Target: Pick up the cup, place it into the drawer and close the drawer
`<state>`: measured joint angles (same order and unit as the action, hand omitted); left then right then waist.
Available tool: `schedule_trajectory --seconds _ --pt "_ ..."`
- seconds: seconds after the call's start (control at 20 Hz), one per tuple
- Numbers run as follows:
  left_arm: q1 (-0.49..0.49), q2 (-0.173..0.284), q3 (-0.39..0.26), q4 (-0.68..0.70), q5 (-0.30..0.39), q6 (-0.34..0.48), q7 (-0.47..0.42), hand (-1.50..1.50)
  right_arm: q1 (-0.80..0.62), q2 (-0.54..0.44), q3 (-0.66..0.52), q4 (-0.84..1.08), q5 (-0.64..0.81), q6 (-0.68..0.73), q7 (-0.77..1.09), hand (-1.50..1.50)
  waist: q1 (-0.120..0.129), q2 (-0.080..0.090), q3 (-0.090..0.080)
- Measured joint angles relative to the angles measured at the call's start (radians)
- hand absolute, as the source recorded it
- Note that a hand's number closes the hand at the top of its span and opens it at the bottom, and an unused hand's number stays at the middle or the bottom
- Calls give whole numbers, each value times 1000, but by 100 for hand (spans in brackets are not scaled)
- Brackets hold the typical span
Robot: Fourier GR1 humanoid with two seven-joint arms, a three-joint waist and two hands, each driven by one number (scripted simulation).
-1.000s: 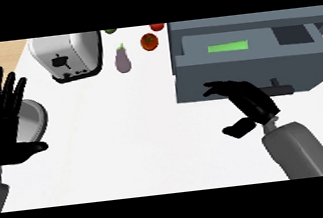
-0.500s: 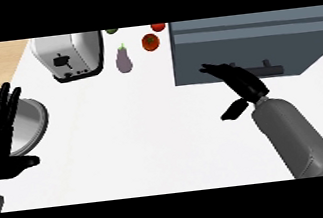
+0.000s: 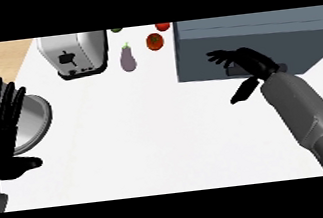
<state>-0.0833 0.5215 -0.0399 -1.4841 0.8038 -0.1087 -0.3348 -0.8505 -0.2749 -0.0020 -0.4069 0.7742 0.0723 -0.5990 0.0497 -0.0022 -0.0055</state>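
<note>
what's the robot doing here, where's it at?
The right hand is against the front of the grey drawer unit, fingers spread at the handle. The drawer front sits flush, so it looks closed. No cup is visible in this view. The left hand rests open at the left edge, fingers up, over a metal bowl. Behind, a toaster, an eggplant and tomatoes sit on the counter, none of them touched by either hand.

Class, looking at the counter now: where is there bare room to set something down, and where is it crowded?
Free: the wide white stretch between the left hand and right hand, below the toaster. Crowded: the back edge, with eggplant, tomato and drawer unit.
</note>
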Motion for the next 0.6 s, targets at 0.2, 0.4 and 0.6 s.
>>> schedule_trajectory --seconds 0.2,0.4,0.6 --pt "-5 -11 -5 9 -16 -9 -10 -150 -42 -15 -16 71 -3 25 -34 -150 10 0 -1" --pt "-11 -19 -11 17 -32 -10 -13 -150 -63 -26 -21 116 3 37 -69 -150 16 1 -2" --pt "-21 -29 -12 39 -49 -16 -30 -150 -80 -33 -27 147 3 57 -89 -150 19 2 -4"
